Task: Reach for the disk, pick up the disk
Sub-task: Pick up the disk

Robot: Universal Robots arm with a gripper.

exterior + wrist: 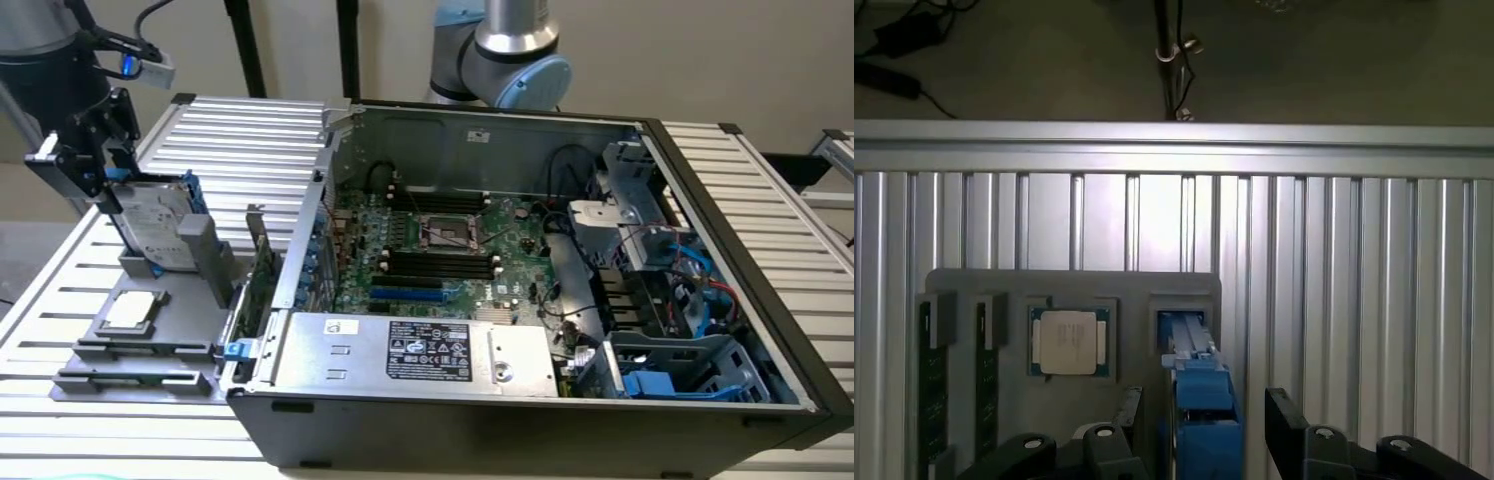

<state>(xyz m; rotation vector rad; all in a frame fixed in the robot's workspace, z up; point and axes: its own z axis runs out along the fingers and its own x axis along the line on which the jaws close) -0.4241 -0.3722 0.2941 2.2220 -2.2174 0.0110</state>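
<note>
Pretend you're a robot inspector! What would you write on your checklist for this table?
Surface: slatted metal table, carrying a grey holder and an open computer case.
Job's things: the disk stands upright in the holder, with a blue frame on its edges.
Clutter: a square processor chip lies flat in the holder.
Grippers: the pincer is open, one finger on each side of the disk, gaps showing.
Cables: blue and red wires inside the case; a black lead on the floor.
Surroundings: a robot arm joint behind the case.
</note>
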